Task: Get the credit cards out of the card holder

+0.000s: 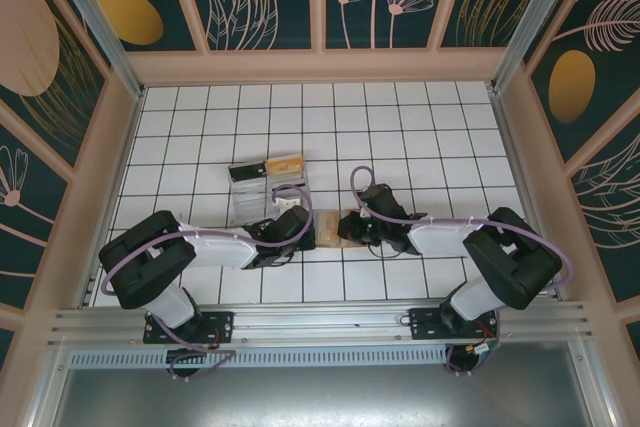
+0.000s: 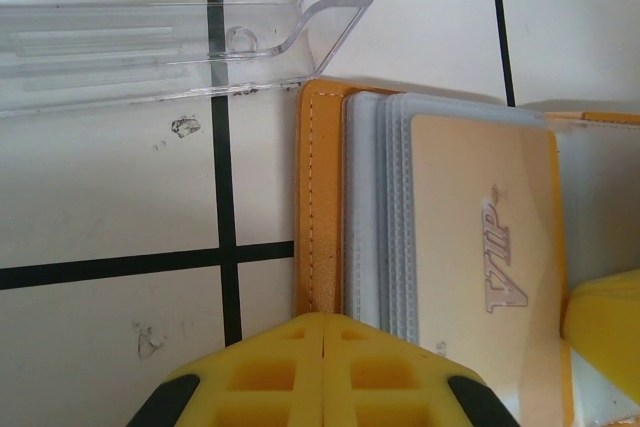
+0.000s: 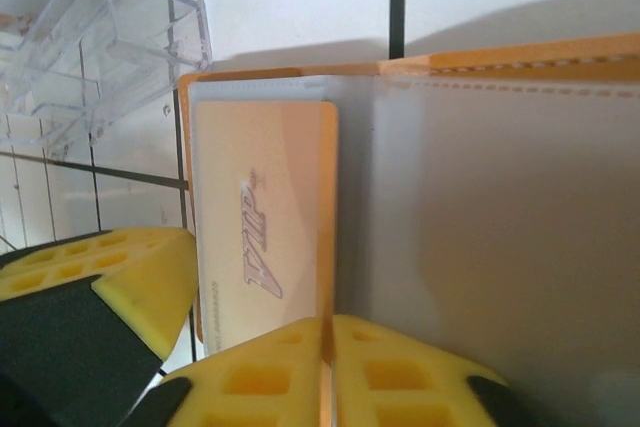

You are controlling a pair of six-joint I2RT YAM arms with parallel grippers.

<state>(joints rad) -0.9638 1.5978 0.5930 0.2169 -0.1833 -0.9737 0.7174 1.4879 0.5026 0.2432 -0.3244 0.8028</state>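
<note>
Just behind left gripper [image 1: 308,229]: clear plastic tray [image 1: 262,190], its corner just beside card holder [image 1: 336,229]. Left arm stretched low, angled inward; fingers pressed together over holder's orange-brown left edge. Holder lies open, flat, between 2 grippers at mid-table; credit cards [image 2: 480,247] stacked in pockets, top 1 marked VIP. Right gripper [image 3: 328,372] closed too, tips at VIP card's edge; whether pinching, cannot tell. Bare tiled table [image 1: 420,117] beyond, both sides.

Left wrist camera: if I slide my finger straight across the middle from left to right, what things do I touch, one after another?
White table → black grid line → orange edge of the card holder → grey-blue pockets → cream VIP card.
</note>
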